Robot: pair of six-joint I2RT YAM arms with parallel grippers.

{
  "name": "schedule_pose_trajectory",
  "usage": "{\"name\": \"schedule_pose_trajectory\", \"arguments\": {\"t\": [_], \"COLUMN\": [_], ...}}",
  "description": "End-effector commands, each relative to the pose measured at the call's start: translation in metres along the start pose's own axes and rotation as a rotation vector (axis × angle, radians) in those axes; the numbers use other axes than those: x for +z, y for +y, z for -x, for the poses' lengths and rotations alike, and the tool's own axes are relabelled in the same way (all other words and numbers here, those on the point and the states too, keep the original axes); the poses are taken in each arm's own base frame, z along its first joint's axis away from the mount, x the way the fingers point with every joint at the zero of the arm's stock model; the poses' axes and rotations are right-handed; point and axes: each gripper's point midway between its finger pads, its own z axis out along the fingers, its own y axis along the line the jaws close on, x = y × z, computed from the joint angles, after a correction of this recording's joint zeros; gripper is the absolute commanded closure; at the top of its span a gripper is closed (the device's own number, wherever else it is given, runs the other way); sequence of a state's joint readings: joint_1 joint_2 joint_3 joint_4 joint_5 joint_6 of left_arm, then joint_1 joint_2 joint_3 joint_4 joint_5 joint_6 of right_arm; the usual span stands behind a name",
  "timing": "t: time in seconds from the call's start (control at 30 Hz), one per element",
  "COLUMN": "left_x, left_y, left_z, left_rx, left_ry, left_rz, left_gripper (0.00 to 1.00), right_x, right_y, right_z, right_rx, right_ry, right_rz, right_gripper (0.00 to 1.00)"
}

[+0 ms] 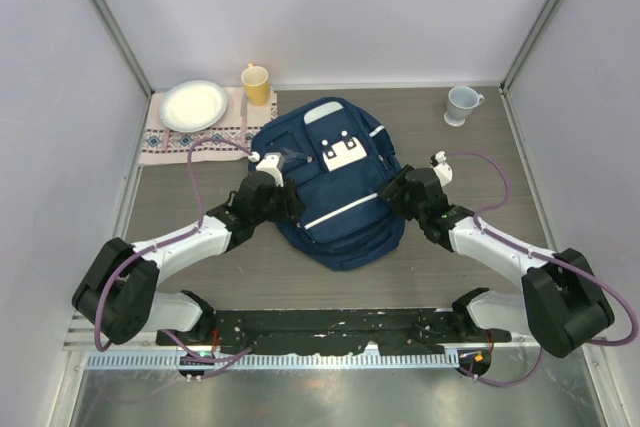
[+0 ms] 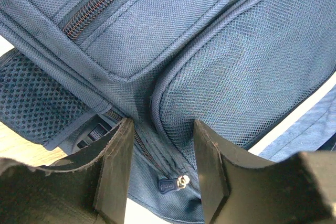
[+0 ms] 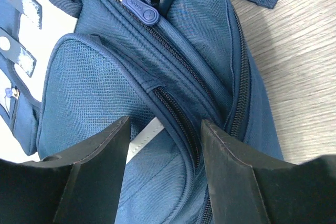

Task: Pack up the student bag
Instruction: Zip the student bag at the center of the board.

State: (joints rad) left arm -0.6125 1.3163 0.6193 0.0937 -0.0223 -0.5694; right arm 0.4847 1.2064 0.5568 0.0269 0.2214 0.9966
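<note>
Top external: got the backpack (image 1: 335,182) wedged between left gripper (image 2: 160,135) and right gripper (image 3: 164,129), both spread open, straddling zipper seams on opposite sides, clamping nothing.

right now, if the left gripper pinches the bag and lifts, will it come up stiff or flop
Probably floppy: the bag is soft woven fabric, creased and folded near the left gripper. A pinch would likely raise only a fold while the rest sags. The coarse weave should grip rather than slip.
</note>
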Motion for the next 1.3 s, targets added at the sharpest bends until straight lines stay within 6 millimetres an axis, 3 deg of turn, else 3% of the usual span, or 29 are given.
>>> {"name": "schedule_pose_trajectory", "arguments": {"t": [0.0,0.17,0.27,0.47,0.7,0.93,1.03,1.27], "left_x": [0.003,0.004,0.003,0.0,-0.001,-0.006,-0.008,-0.008], "left_y": [-0.023,-0.026,-0.029,-0.038,-0.055,-0.062,-0.06,-0.068], "left_z": [0.019,0.019,0.021,0.024,0.021,0.015,0.015,0.001], "left_rx": [-0.012,-0.014,-0.014,-0.022,-0.106,-0.179,-0.19,-0.176], "left_ry": [-0.037,-0.035,-0.039,-0.034,-0.016,-0.02,-0.032,-0.002], "left_rz": [-0.086,-0.101,-0.112,-0.153,-0.23,-0.253,-0.231,-0.207], "left_gripper": [0.52,0.57,0.59,0.7,0.87,0.93,0.93,0.77], "right_x": [0.007,0.01,0.008,0.007,0.018,0.035,0.038,0.044], "right_y": [0.021,0.027,0.03,0.045,0.05,0.058,0.062,0.063], "right_z": [-0.009,-0.012,-0.008,0.007,0.028,0.042,0.047,0.052], "right_rx": [-0.009,-0.01,-0.011,-0.057,-0.095,-0.127,-0.144,-0.154], "right_ry": [0.061,0.074,0.058,0.031,0.018,0.038,0.035,0.037], "right_rz": [0.105,0.143,0.154,0.184,0.162,0.178,0.187,0.176], "right_gripper": [0.42,0.57,0.77,0.99,0.99,0.99,0.98,0.96]}}
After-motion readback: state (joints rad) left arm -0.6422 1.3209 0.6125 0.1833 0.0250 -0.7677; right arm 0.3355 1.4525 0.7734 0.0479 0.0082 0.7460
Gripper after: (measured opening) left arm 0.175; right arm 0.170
